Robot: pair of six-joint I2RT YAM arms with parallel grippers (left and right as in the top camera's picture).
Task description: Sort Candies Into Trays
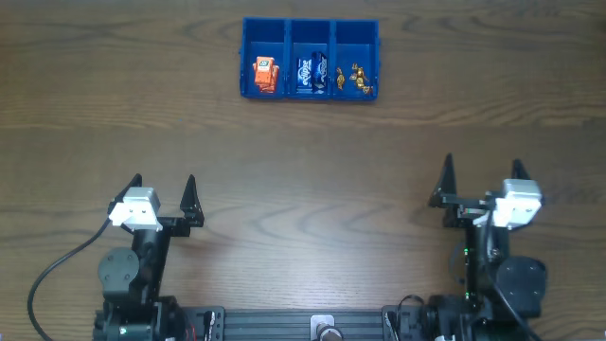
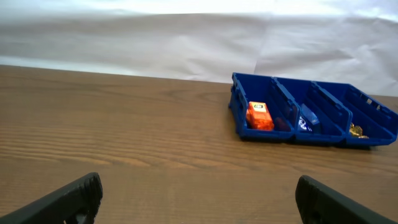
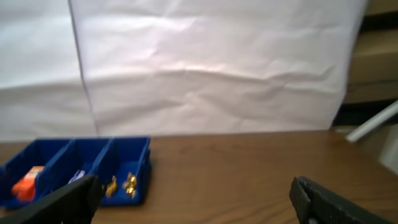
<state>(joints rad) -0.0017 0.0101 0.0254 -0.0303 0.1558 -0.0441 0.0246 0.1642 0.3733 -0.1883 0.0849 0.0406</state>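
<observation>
Wood-grain table carries all the items, with a white sheet hanging behind its far edge.

At the near left of the table, the left gripper sits close to its arm base. Its fingers are spread wide and nothing is between them.

The blue tray stands at the far middle of the table, well apart from both grippers. It is a rectangular plastic bin with raised walls, split by two dividers into three side-by-side compartments. Contents, left to right:
- Left compartment: orange candies, blocky wrapped pieces with a pale label on top.
- Middle compartment: blue candies, in dark blue wrappers with white markings.
- Right compartment: gold candies, several small shiny pieces lying loosely together.

In each compartment the candies lie at the end nearer the arms, and the far end shows bare blue floor.

At the near right of the table, the right gripper sits just ahead of its arm base. Its fingers are likewise released, set wide apart, and grasping nothing.
</observation>
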